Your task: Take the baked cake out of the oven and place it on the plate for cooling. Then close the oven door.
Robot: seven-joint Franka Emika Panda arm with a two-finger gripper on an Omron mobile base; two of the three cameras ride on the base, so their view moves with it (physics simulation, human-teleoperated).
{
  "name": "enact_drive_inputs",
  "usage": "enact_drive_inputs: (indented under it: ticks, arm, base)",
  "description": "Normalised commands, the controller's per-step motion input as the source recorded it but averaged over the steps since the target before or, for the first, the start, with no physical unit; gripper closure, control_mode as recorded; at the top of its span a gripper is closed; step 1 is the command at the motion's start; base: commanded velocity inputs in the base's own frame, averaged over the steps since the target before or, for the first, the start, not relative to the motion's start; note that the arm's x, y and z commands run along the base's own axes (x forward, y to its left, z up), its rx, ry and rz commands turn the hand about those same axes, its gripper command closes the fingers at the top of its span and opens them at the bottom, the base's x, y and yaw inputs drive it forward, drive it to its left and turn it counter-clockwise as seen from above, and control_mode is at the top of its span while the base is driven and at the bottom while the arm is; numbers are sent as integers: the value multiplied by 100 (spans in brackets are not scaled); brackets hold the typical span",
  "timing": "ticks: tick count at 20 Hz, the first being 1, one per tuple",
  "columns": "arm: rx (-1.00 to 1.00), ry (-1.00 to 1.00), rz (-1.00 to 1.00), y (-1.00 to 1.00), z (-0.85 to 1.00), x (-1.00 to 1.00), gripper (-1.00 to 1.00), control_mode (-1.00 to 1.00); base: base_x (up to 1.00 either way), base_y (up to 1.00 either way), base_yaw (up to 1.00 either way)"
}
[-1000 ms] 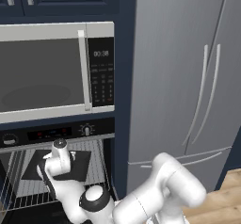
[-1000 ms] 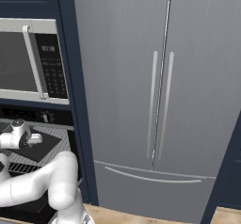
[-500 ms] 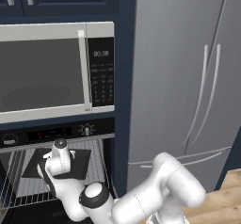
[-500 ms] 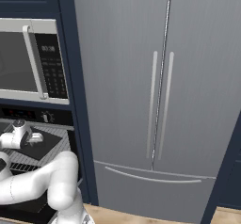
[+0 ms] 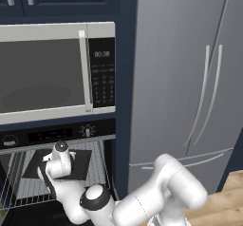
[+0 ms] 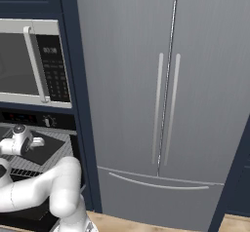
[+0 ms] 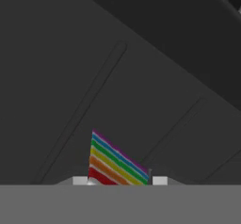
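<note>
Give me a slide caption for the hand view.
Rainbow-layered cake slice on a dark baking tray, framed between the hand's two fingertips.

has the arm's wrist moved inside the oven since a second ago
No. In the left base view the white wrist sits at the same spot under the oven's display, over the dark tray, as before.

The microwave (image 5: 57,73) display shows digits resembling "00:38"; its keypad print is too small to read.
</note>
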Motion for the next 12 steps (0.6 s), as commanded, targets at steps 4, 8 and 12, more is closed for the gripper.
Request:
enact_drive_inputs:
  ticks: [4,8,12]
  arm:
    - [0,-13,0,-7,-24,-27,100,-100]
    - [0,-3,0,-5,-14,-35,100,-100]
    - [0,0,0,-1,10,-41,100,-100]
  base:
    - [0,0,0]
    - [0,0,0]
    - [0,0,0]
